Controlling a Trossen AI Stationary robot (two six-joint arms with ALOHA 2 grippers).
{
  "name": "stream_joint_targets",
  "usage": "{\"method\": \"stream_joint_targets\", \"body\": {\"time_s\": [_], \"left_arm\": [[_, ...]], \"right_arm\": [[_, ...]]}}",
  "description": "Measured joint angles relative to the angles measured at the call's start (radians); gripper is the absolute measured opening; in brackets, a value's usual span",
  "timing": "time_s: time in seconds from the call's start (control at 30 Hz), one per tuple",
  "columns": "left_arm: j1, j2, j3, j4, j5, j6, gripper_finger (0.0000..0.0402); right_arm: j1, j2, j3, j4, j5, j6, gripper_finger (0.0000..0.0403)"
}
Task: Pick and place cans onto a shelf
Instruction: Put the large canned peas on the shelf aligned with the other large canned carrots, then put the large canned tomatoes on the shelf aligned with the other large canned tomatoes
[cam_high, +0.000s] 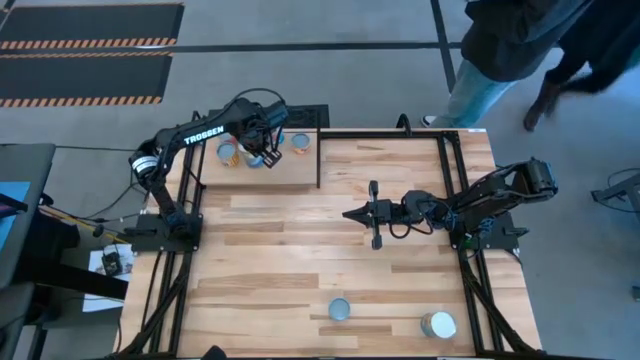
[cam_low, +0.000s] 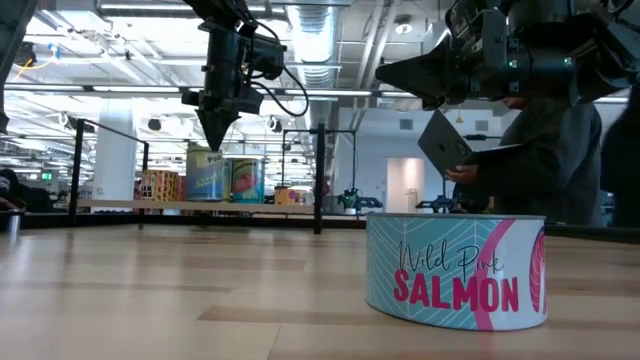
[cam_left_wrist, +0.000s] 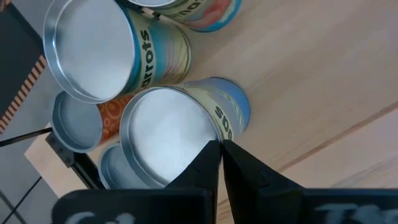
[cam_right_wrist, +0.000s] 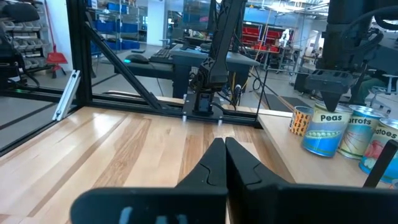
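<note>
Several cans stand upright on the pale shelf board (cam_high: 280, 176) at the table's far left. They include a blue Peas can (cam_right_wrist: 324, 133), a Carrots can (cam_left_wrist: 93, 50) and a low orange one (cam_left_wrist: 78, 121). My left gripper (cam_high: 263, 150) is shut and points down over the Peas can's silver top (cam_left_wrist: 163, 132). In the low view (cam_low: 217, 138) no gap shows between its tips and the can. My right gripper (cam_high: 352, 213) is shut and empty, held level above the middle of the table and pointing left. Two more cans (cam_high: 340, 309) (cam_high: 438, 324) stand near the table's near edge.
The salmon can (cam_low: 455, 270) stands close in front of the low camera. Black rods (cam_high: 319, 160) edge the shelf and frame the table. A person (cam_high: 500, 50) stands beyond the table's far right corner, holding a laptop (cam_low: 445, 140).
</note>
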Motion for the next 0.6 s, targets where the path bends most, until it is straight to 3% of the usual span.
{"method": "stream_joint_targets", "body": {"time_s": [0.37, 0.6], "left_arm": [[0.0, 0.0, 0.0, 0.0, -0.03, 0.015, 0.0025], [-0.042, -0.045, 0.0, 0.017, -0.117, 0.046, 0.0025]], "right_arm": [[0.0, 0.0, 0.0, 0.0, 0.0, 0.0, 0.0006], [0.0, 0.0, 0.0, 0.0, 0.0, 0.0, 0.0006]]}}
